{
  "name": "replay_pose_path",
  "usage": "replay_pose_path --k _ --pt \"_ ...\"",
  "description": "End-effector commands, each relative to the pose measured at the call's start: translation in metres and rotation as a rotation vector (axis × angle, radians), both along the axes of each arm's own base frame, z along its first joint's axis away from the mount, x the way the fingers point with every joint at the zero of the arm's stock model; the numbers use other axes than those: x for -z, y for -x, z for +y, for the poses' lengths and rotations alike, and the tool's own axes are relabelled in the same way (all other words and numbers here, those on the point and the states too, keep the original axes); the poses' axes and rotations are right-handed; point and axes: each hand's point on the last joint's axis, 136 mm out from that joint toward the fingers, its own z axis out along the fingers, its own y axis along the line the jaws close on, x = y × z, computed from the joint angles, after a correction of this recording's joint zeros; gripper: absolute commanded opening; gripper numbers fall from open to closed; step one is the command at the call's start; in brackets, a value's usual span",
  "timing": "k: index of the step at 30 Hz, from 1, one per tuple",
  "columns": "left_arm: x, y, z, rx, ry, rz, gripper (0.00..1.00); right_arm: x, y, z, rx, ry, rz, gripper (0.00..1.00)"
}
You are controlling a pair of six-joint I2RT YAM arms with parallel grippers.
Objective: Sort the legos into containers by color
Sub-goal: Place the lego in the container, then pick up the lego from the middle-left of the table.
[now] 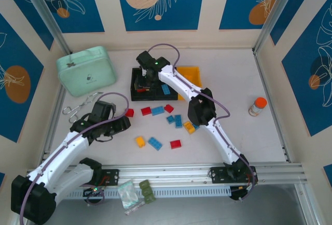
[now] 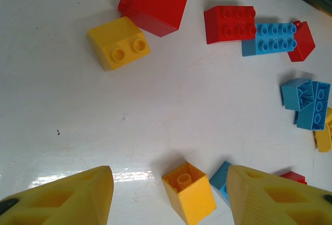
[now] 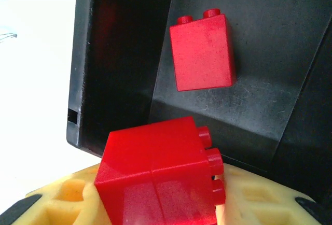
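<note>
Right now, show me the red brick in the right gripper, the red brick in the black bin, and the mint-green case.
Held red brick (image 3: 155,178), right wrist view, smooth side face.
Binned red brick (image 3: 202,54), right wrist view, broad face.
Mint-green case (image 1: 85,70), top external view, lid.

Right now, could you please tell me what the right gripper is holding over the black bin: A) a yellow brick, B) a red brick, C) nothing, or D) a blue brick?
B: the right gripper clamps a red brick above the black bin, where a second red brick lies.
</note>
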Motion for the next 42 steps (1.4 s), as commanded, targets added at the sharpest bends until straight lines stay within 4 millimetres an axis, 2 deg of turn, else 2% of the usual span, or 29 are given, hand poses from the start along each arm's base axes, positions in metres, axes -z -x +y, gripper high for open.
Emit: replay_pose_path --k 1,8,14,19,25,29,32,36,40,42 --pt "0.005 0.004 0.001 -0.008 0.017 0.019 0.59 0.002 0.009 0.008 -0.020 -0.014 0.029 0.37" --pt "0.005 0.005 0.001 -0.009 0.018 0.018 0.59 0.003 0.010 0.008 -0.018 -0.005 0.028 0.54" --pt "0.004 0.003 0.001 -0.011 0.021 0.010 0.59 -0.017 0.008 0.010 -0.025 -0.024 -0.012 0.57" --pt "0.002 0.000 0.001 -0.013 0.015 0.001 0.60 -0.045 0.009 0.009 -0.036 -0.046 -0.063 0.57" --pt "-0.003 -0.011 0.002 0.016 -0.036 -0.007 0.62 -0.099 0.022 0.008 -0.080 -0.103 -0.165 0.57" --pt "-0.004 -0.024 0.001 0.047 -0.088 -0.001 0.62 -0.128 0.039 -0.003 -0.096 -0.144 -0.208 0.57" --pt "-0.007 -0.038 0.002 0.071 -0.137 0.003 0.62 -0.139 0.057 -0.021 -0.107 -0.170 -0.214 0.57" --pt "-0.009 -0.055 -0.001 0.118 -0.182 0.017 0.62 -0.140 0.089 -0.050 -0.132 -0.189 -0.188 0.56" --pt "-0.004 -0.071 -0.007 0.178 -0.219 0.055 0.62 -0.137 0.133 -0.077 -0.192 -0.221 -0.164 0.56" --pt "-0.002 -0.079 -0.011 0.207 -0.233 0.068 0.62 -0.137 0.152 -0.090 -0.208 -0.240 -0.156 0.60"
